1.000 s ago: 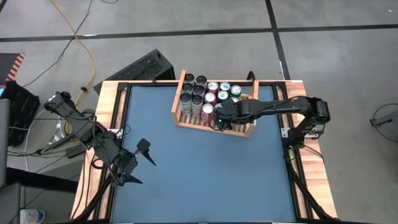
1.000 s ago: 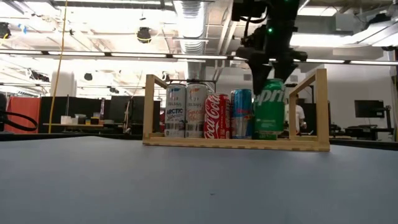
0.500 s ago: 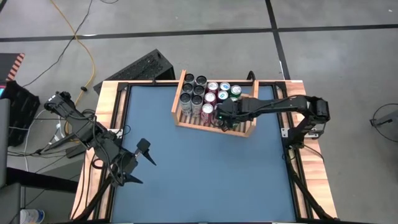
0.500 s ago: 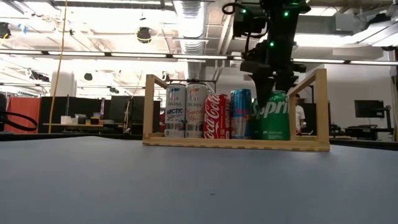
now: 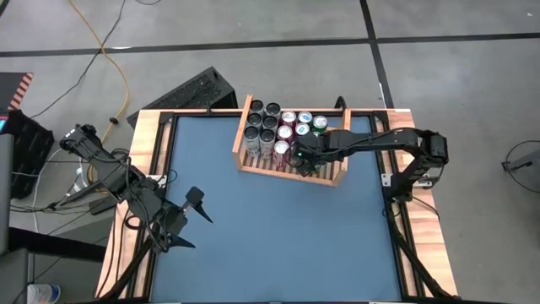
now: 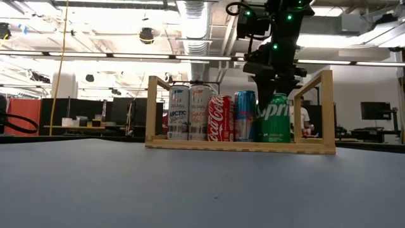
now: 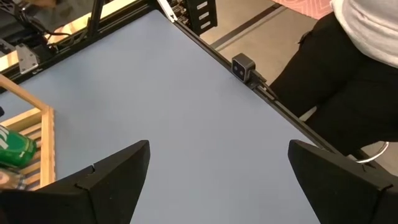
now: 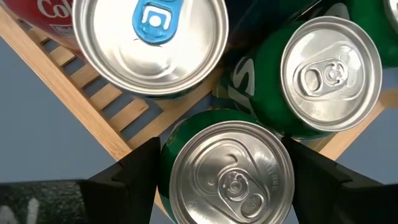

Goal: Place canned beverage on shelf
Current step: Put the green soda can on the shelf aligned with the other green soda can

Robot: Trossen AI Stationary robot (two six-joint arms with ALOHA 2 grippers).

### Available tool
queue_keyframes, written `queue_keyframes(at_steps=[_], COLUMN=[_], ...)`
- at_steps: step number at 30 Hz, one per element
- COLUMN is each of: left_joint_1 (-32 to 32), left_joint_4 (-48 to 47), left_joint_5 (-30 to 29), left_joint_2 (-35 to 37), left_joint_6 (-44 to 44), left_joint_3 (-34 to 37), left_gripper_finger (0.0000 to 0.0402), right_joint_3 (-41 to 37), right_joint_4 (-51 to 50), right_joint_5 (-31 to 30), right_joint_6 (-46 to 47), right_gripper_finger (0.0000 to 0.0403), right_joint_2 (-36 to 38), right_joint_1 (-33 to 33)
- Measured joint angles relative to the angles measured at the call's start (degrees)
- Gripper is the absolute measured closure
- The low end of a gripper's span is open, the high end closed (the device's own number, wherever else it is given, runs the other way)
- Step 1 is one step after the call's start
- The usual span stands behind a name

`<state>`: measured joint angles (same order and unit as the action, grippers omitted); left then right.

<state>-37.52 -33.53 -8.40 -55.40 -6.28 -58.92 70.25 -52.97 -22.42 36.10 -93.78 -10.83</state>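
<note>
The light wooden shelf [image 5: 268,171] stands at the table's far middle and holds several cans. My right gripper [image 5: 305,159] is over its near right part, shut on a green Sprite can [image 6: 276,120], which also shows in the right wrist view [image 8: 227,171]. The can stands in the front row, to the right of a blue can [image 6: 245,116] and a red Coca-Cola can [image 6: 220,118]. My left gripper [image 5: 187,221] is open and empty over the table's near left part; its wrist view [image 7: 217,168] shows the fingers wide apart. My right gripper pinches the green can's side wall just below its top rim [image 8: 166,163] between its two fingers [image 8: 134,177], one on each side. The fingers come from above, pointing down. The can stands upright with its bottom on the shelf's slats.
A second green can [image 8: 329,71] and a blue-tabbed can [image 8: 150,43] stand close beside the held can. Silver and dark cans [image 6: 179,113] fill the shelf's left part. There is free room by the shelf's right wall [image 6: 311,130]. A person [image 7: 348,81] stands beyond the table's edge.
My right gripper has gone down with the green can. The can hung lifted and a little tilted above the shelf's front row; now it stands upright on the slats beside the blue can.
</note>
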Motion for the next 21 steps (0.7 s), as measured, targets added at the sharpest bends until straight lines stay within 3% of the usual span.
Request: queue_keyframes(at_steps=[21], left_joint_1=[-0.02], left_joint_4=[-0.01], left_joint_5=[0.00], left_joint_2=[0.00], left_joint_6=[1.03], left_joint_3=[0.00], left_gripper_finger=[0.0031], right_joint_3=[-0.25], right_joint_4=[3.01], right_joint_5=[-0.01], right_joint_6=[-3.40], right_gripper_finger=[0.0111], right_joint_2=[0.35], right_joint_1=[-1.38])
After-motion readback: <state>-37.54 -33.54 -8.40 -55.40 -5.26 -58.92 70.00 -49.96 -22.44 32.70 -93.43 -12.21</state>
